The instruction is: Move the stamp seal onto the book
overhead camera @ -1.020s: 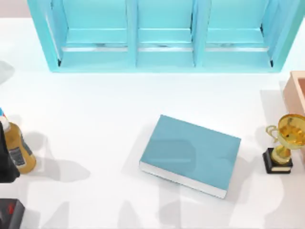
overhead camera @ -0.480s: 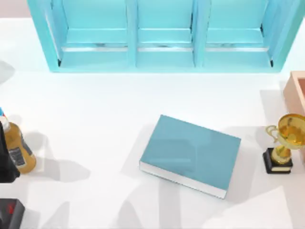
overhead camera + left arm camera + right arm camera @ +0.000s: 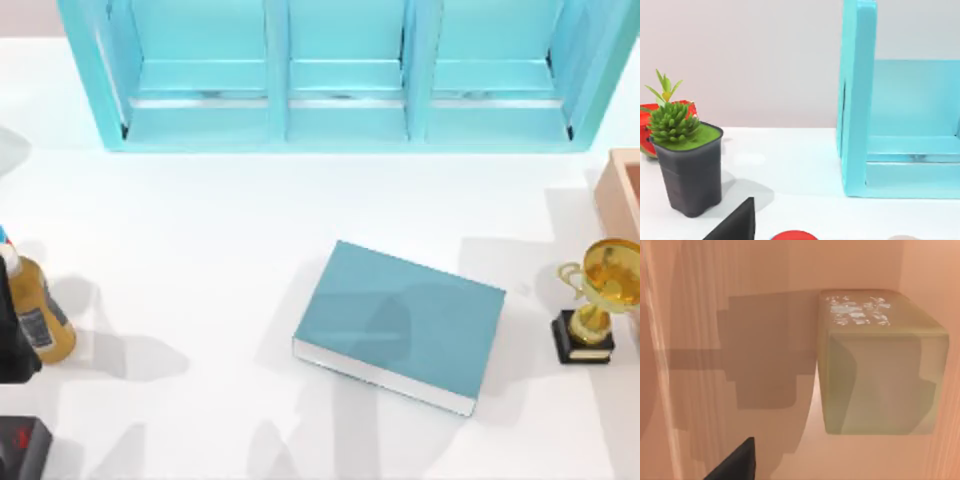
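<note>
While the book [image 3: 400,325] lies flat and slightly skewed near the middle of the white desk [image 3: 200,220], teal cover up and white page edges facing the near side, nothing rests on it. The stamp seal [image 3: 880,360] appears in the right wrist view as a small squarish block, pale olive-tan, with whitish mottled flecks on its top face. It sits on a pink floor between pale pink walls, close to one of them. A pink box [image 3: 625,190] stands at the desk's edge, right of the book and farther back.

A dark wedge of the right pincer [image 3: 735,462] hangs near the seal without touching it; whether it is open or closed cannot be told. The left pincer [image 3: 735,225] is off to the book's left, beside a potted succulent [image 3: 687,160], its state likewise unclear.

A gold trophy [image 3: 595,300] stands right of the book, and a teal shelf unit [image 3: 340,75] stands behind it.
</note>
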Controlling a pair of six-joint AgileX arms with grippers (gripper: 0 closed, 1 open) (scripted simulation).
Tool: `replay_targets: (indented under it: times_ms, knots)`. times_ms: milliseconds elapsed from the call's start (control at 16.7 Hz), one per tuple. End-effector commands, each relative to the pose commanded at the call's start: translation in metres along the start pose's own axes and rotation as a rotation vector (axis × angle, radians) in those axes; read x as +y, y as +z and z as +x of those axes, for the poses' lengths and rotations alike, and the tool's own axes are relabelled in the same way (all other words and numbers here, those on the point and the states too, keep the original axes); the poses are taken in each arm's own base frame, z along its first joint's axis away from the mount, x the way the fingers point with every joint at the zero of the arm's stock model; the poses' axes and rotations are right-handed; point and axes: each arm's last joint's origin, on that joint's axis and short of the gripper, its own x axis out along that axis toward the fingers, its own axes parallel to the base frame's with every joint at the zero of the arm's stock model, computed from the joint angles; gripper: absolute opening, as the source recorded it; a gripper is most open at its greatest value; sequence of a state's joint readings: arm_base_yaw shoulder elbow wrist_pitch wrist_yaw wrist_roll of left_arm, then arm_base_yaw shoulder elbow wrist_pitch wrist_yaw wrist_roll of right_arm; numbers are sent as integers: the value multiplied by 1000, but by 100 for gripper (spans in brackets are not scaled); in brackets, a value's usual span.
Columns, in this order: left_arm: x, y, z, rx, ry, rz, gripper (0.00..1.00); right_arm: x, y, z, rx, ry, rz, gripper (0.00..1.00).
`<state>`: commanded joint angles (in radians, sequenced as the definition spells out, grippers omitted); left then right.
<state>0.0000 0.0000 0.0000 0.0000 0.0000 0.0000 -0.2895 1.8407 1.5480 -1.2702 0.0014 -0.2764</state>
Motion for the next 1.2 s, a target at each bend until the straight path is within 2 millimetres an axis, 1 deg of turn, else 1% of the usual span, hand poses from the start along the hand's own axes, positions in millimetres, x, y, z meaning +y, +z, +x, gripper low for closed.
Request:
replay_targets:
  times_ms: [180, 300, 420, 660, 780, 900, 1080, 1200]
  knots:
    - [0, 0, 0, 0, 0, 0, 100, 2, 0, 1, -1, -1, -3, 100]
    - [0, 0, 0, 0, 0, 0, 100, 1, 1, 12, 5, 1, 0, 100]
    - [0, 0, 0, 0, 0, 0, 100, 0, 3, 31, 1, 0, 0, 100]
    - [0, 0, 0, 0, 0, 0, 100, -1, 4, 77, -9, -3, 0, 100]
    - [0, 0, 0, 0, 0, 0, 100, 0, 1, 94, -3, -1, 0, 100]
    - [0, 0, 0, 0, 0, 0, 100, 0, 0, 100, 0, 0, 0, 100]
    - [0, 0, 0, 0, 0, 0, 100, 0, 0, 100, 0, 0, 0, 100]
    - [0, 0, 0, 0, 0, 0, 100, 0, 0, 100, 0, 0, 0, 85]
